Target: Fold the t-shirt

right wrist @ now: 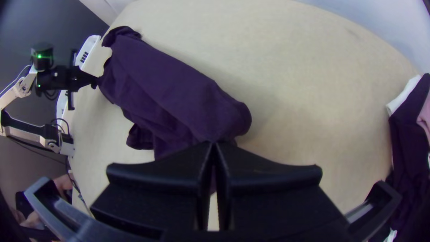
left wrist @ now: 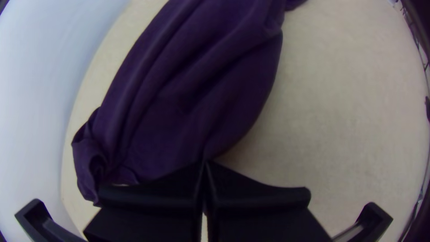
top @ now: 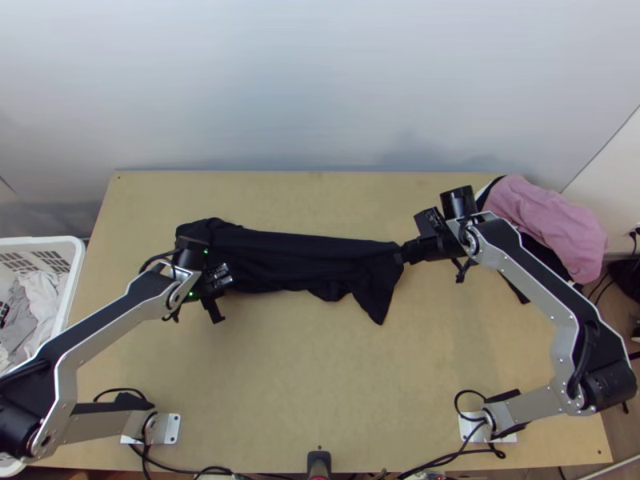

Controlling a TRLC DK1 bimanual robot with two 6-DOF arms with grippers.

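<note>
A black t-shirt (top: 304,258) lies as a long, loosely bunched strip across the upper middle of the table, a pointed flap hanging toward the near side at its right end. My left gripper (top: 214,298) is at the shirt's left part, on its near edge. At the right end is my right gripper (top: 402,254). In the left wrist view the left gripper (left wrist: 204,168) is shut on the edge of the cloth (left wrist: 192,89), which looks dark purple there. The right wrist view has the right gripper (right wrist: 214,150) shut on the shirt's end (right wrist: 179,98).
A pile of pink (top: 548,220) and dark cloth lies at the table's right far corner. A white basket (top: 68,296) with light clothes stands off the left edge. Bare wood (top: 320,376) lies between the arms' bases. A person's hand (right wrist: 62,183) shows beyond the near edge.
</note>
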